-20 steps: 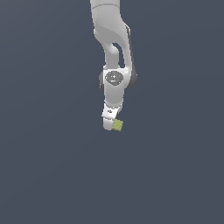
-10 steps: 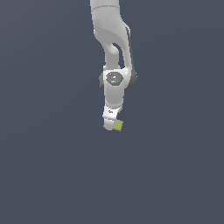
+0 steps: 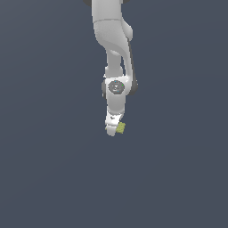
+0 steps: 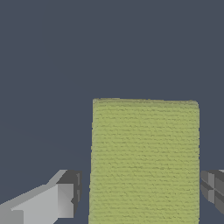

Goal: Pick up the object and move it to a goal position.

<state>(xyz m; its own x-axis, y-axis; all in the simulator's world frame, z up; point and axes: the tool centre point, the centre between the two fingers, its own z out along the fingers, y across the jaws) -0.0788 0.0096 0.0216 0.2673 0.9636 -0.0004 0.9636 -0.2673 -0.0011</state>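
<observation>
In the exterior view, the white arm (image 3: 113, 49) hung down from the top of the frame against a plain dark grey-blue backdrop, its round dark-rimmed joint (image 3: 116, 87) facing the camera. At its lower end sat the gripper (image 3: 115, 129), with the small yellow-green block (image 3: 120, 128) at its tip, on the side toward the exterior view's right. The block appeared to touch the white finger (image 3: 111, 130) beside it. From this distance the opposite finger could not be made out, and the view alone did not settle whether the block was clamped.

In the wrist view, the block (image 4: 145, 161) filled much of the frame, its finely textured face upright and squared to the camera, set between the two fingers. One finger (image 4: 48, 204) showed a light grey body with a darker pad, and a thin strip of backdrop was visible between that pad and the block's edge. The other finger (image 4: 214, 190) sat just beside the block's opposite edge, partly cut off by the frame. The jaws were spread to either side of the block; whether they actually pressed on it could not be told.
</observation>
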